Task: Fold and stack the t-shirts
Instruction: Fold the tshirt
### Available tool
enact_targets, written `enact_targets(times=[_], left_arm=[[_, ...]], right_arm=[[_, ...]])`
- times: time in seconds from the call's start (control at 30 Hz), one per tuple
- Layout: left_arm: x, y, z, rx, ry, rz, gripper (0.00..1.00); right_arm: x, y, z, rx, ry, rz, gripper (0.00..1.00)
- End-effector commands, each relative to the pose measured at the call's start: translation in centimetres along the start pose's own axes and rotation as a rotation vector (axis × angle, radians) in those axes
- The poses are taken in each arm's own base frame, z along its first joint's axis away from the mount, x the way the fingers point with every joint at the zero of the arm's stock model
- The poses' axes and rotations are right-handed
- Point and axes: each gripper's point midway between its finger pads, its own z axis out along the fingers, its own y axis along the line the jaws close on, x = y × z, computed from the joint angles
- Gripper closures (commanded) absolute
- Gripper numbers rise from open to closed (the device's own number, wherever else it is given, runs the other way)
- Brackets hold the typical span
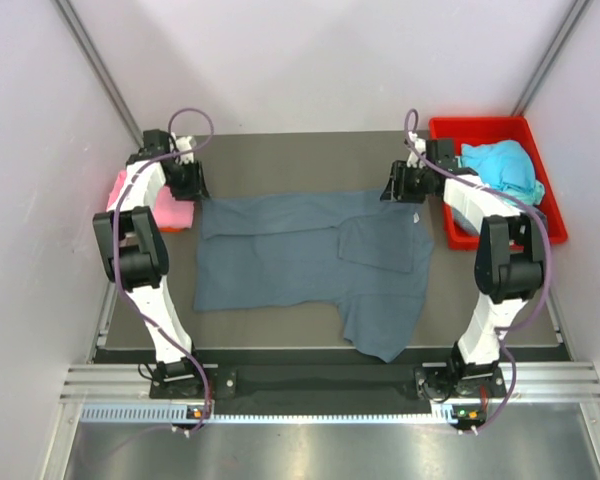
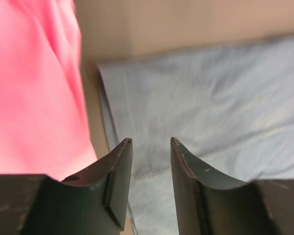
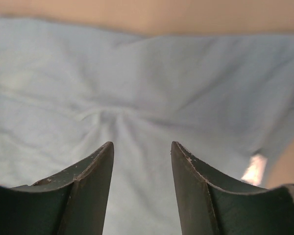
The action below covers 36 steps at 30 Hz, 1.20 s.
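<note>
Overhead view bright, evenly lit, shadows faint. Mild glare on metal sill [image 1: 310,455] at bottom. Both wrist views soft, blurred.

Left gripper [image 2: 150,142] at bottom of frame, jaws apart, nothing between them. Blue-grey t-shirt [image 2: 210,107] flat on tan table [image 2: 186,24], its corner edge just left of the fingers [image 2: 118,171]. Pink garment [image 2: 29,98] fills left side, beside shirt edge; narrow strip of table shows between them. Background blurred.

No legible text or numbers, white tag [image 3: 255,169] on t-shirt [image 1: 300,250] unreadable
</note>
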Motion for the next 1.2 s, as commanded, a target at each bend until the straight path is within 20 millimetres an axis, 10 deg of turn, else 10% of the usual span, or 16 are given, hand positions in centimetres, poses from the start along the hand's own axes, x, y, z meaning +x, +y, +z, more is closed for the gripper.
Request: enact_targets(times=[0.0,0.3,0.67,0.97,1.17], left_arm=[[-2.6,0.8,0.1,-0.018,-0.022,0.002,0.57],[-4.4,2.9,3.4,-0.055,0.008,-0.003,0.57],[-3.3,3.9,5.5,-0.071,0.042,-0.026,0.60],[-3.3,4.1,6.4,-0.064,0.046,-0.035,0.92],[-3.4,3.6,6.3,-0.043,0.042,-0.041,1.00]], right_arm=[[-3.4,-2.1,0.7,0.039,-0.078,-0.047,0.49],[-5.3,-6.8,3.0,0.080,-0.099,-0.006,0.48],[-6.3,-7.4,4.6,0.086,-0.102,-0.006,0.47],[-5.2,-9.2,5.1,0.175,-0.067,0.000,0.48],[-8.2,-9.0,2.6,0.229,-0.146,-0.046,0.50]])
